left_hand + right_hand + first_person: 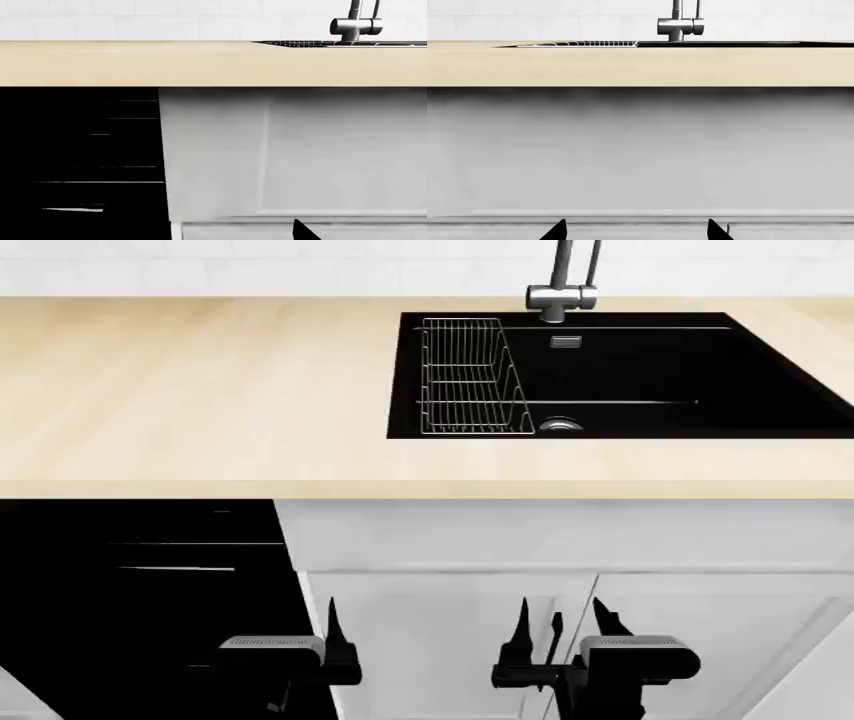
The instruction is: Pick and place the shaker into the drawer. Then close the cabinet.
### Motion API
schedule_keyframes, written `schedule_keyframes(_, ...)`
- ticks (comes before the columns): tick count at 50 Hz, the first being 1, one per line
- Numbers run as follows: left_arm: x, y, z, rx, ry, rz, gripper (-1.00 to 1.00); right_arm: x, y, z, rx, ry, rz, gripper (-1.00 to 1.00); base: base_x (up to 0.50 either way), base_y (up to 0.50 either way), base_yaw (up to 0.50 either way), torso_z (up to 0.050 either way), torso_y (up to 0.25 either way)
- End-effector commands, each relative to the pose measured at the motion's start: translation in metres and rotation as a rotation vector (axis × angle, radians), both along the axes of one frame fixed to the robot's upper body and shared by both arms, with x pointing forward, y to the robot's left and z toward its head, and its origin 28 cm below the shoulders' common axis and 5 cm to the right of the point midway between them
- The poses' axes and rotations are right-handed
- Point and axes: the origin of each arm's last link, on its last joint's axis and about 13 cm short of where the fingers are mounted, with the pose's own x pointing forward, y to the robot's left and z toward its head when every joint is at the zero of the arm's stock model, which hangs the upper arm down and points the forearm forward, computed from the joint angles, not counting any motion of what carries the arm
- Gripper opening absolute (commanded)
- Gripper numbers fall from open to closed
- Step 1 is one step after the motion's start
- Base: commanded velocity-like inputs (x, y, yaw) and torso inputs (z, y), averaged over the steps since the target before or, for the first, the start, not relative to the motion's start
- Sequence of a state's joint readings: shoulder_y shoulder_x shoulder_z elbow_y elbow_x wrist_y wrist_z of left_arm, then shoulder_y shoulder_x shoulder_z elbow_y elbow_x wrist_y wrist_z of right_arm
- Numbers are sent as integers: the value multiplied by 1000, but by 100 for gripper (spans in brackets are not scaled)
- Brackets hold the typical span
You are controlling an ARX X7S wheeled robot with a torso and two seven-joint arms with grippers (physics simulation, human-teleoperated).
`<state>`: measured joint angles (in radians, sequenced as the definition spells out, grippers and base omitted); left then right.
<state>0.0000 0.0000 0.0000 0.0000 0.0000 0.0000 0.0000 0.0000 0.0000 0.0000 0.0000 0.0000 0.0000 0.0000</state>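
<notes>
1. The left end effector (274, 632) sits low in the head view, at about 7 o'clock. It is in front of the seam where a black cabinet section (134, 600) meets the white cabinet front (441, 630).
2. Only one of its dark pointed fingertips (331, 618) stands out, against the white panel. The other is lost in the black behind it, so I cannot tell how wide this end effector stands. The left wrist view also shows a single tip (303, 231).
3. The right end effector (562, 622) is at about 5 o'clock in the head view, in front of the white cabinet front. Its two tips are set wide apart with nothing between them. The right wrist view confirms this: both tips are far apart against plain white panel (640, 160).
4. Both end effectors are below the edge of the pale wooden worktop (200, 390) and point towards the cabinets.
5. A black sink (747, 370) is sunk into the worktop at about 1 o'clock. A wire rack (467, 375) stands in its left part, and a grey tap (567, 290) rises behind it at 12 o'clock.
6. The shaker shows in none of the three views, so I cannot tell where it is. The drawer cannot be made out either — the black section shows only thin pale lines.
</notes>
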Motion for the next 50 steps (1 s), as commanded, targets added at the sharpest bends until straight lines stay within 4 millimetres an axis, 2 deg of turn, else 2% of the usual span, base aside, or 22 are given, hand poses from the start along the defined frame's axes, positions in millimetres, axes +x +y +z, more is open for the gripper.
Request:
schedule_keyframes(1,0,0,0,1,6,2,100,0,1,0,-9,3,1,100,0,0,0,0,0)
schedule_keyframes(6,-6,0,0,8,6,11,100,-1,3,-1,-40,15,15,100,-13,500,0,0,0)
schedule_keyframes(17,-4,-2,-7,44,25,-2,100,2,4,-1,-41,32,16,100,0,500,0,0,0)
schedule_keyframes(22,-2,-2,-11,48,24,-2,100,3,4,-2,-25,36,10,100,0,500,0,0,0)
schedule_keyframes(24,4,-3,-8,41,76,-9,100,8,0,1,1,87,-11,100,0,0,0,0,0)
schedule_keyframes(25,16,-5,7,41,68,-20,100,17,-8,18,6,79,-20,100,0,0,0,48,43)
schedule_keyframes(27,50,-14,67,18,-7,-28,100,45,-27,81,-8,8,-31,100,0,0,0,50,35)
schedule_keyframes(28,69,-21,115,-7,-90,-43,100,61,-36,129,-36,-82,-25,100,0,0,0,50,31)
schedule_keyframes(30,92,-35,194,-74,-138,-71,100,78,-51,208,-100,-148,1,100,0,0,0,50,30)
schedule_keyframes(33,130,-55,284,-104,-83,-56,100,110,-68,296,-185,-87,48,100,0,0,0,50,32)
schedule_keyframes(35,148,-70,354,-93,-196,-63,100,131,-73,361,-253,-132,66,100,0,0,0,50,30)
schedule_keyframes(36,150,-79,390,-83,-283,-82,100,135,-73,399,-291,-196,70,100,0,0,0,50,31)
schedule_keyframes(38,142,-98,453,-54,-406,-166,100,126,-68,479,-368,-383,76,100,0,0,0,50,31)
schedule_keyframes(39,134,-95,483,-48,-423,-143,100,112,-64,520,-404,-494,71,100,0,0,0,50,31)
schedule_keyframes(40,122,-83,516,-61,-447,-80,100,91,-69,555,-404,-560,38,100,0,0,0,50,27)
schedule_keyframes(41,121,-64,529,-87,-429,22,100,65,-84,581,-347,-563,-14,100,0,0,0,50,31)
schedule_keyframes(42,122,-60,529,-43,-432,60,100,77,-91,569,-307,-454,-18,100,0,0,0,50,31)
schedule_keyframes(44,121,-61,530,-40,-438,52,100,76,-89,571,-311,-462,-9,100,0,0,0,50,31)
schedule_keyframes(50,136,-62,511,-27,-402,52,100,84,-85,566,-296,-444,14,100,0,0,0,50,32)
